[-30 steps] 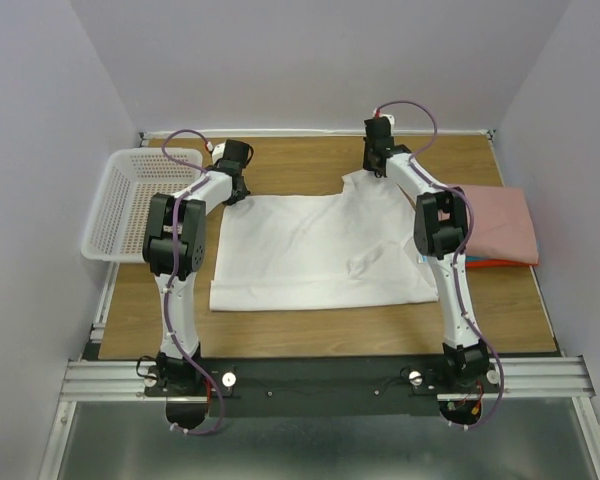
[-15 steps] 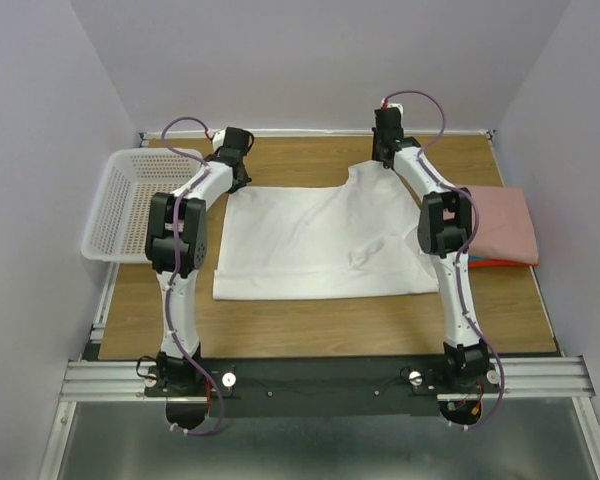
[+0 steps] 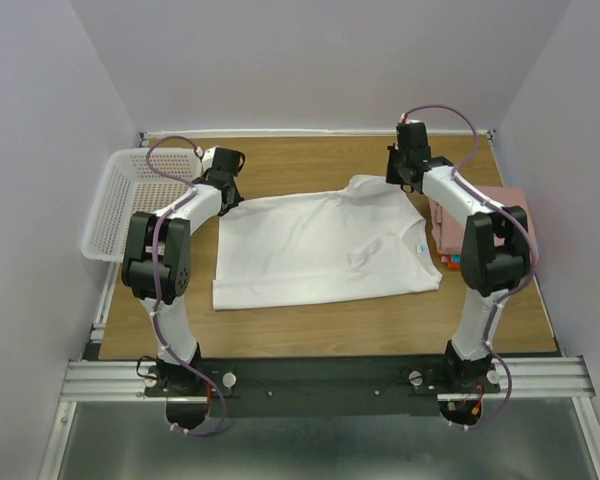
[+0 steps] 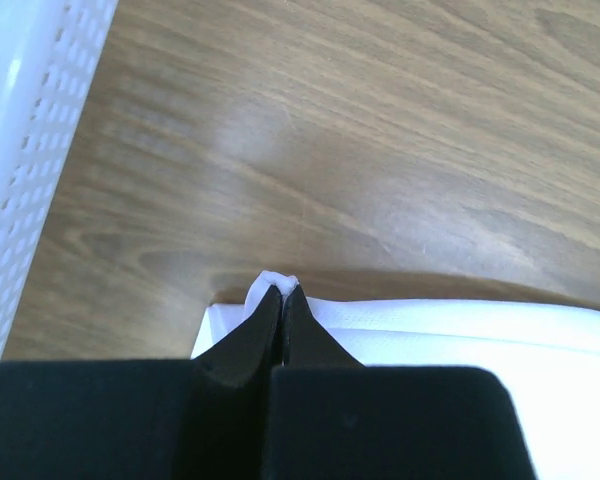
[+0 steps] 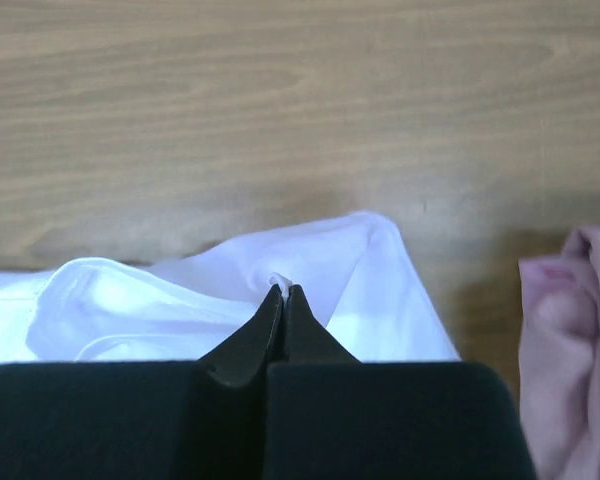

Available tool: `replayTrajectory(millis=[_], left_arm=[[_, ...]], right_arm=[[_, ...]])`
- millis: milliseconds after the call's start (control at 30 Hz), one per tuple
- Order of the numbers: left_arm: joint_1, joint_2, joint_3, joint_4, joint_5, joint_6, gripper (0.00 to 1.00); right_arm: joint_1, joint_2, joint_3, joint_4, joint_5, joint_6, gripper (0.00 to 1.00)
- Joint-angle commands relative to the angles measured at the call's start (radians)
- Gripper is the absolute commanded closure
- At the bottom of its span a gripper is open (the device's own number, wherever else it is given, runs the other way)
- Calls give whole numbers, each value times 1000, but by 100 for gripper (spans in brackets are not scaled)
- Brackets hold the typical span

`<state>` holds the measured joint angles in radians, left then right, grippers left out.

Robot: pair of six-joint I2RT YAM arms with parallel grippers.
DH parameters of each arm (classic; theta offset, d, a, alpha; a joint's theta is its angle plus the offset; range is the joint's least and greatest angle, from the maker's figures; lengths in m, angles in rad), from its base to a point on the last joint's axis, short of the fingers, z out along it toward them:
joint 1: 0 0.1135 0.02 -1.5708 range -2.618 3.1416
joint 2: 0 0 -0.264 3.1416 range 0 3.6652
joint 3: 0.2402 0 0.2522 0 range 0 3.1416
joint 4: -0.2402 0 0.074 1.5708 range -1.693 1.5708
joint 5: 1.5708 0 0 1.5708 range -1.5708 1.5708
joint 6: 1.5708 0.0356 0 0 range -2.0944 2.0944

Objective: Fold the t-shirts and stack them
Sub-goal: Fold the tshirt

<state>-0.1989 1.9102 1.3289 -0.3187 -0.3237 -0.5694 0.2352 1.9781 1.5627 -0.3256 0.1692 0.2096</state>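
Pale wood is covering the table (image 3: 310,335), and from above we are seeing the white t-shirt (image 3: 320,245) lying spread across its middle in a roughly rectangular shape. It is lying mostly flat, with soft creases in its right half and a rounded hump at its far right corner. Both arms are reaching to its far edge, one at each corner.

From up there we cannot tell how the fingers are standing; the wrist cameras are showing that. The left gripper (image 4: 282,290) is pinching a small tip of white cloth at the shirt's far left corner, its jaws pressed together on it just above the wood. The right gripper (image 5: 283,290) is nipping a raised fold of the same shirt, beside a curved, doubled edge.

Only the overhead view is giving us the whole layout: the white perforated basket (image 3: 110,215) is sitting at the far left, and the pink shirt (image 3: 446,228) is lying folded at the right, partly hidden by the right arm, with thin blue and orange edges (image 3: 450,262) showing at its near side.
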Motion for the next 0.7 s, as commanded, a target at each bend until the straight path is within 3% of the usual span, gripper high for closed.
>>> replayTrajectory(millis=[0,367,667], left_arm=[[-19,-109,-81,75,-6,-7,100],[-63,-377,-354,144,-26,-53,100],[-126,-510,-502,171,-44,-99,100]], right_arm=[[7,-123,-177,54,-22,59,100],[10,-487,-501,54,-27,137,100],[12,-714,-697,16,0,205,100]])
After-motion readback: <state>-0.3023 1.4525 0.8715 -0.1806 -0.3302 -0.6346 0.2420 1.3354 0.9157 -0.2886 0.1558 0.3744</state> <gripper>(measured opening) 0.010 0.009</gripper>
